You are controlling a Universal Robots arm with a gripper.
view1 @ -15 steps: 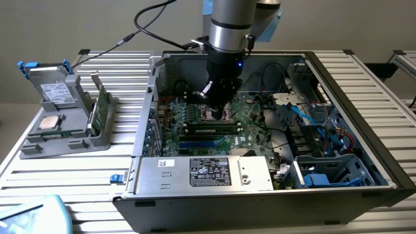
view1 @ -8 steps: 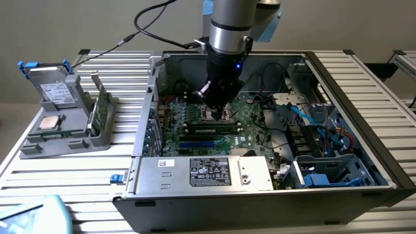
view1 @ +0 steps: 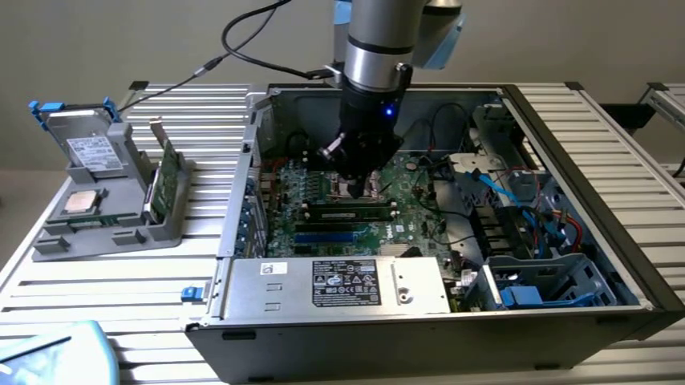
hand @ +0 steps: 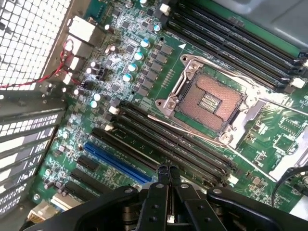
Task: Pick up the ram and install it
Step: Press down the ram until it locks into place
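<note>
Right now my black fingertips (hand: 168,174) sit pressed together and empty above the motherboard's long black slots (hand: 168,144), while a thin green ram stick (view1: 345,213) lies seated just below my gripper (view1: 357,191), its long axis running across the exterior view.

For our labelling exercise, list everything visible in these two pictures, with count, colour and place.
Open computer case: one, black and silver, on slatted metal table.
Motherboard: one, green, inside case.
Square processor socket: one, silver, empty, between black slot rows.
Plastic holder: one, grey, exterior view's left.
Long thin ram stick: at least one, green, upright in holder.
Boxy white-labelled drive: one, grey, in holder.
Square processor chip: one, silver-topped, in holder.
Robot arm: one, silver and black, reaching into case.
Fingers: black, shut, above motherboard.
</note>
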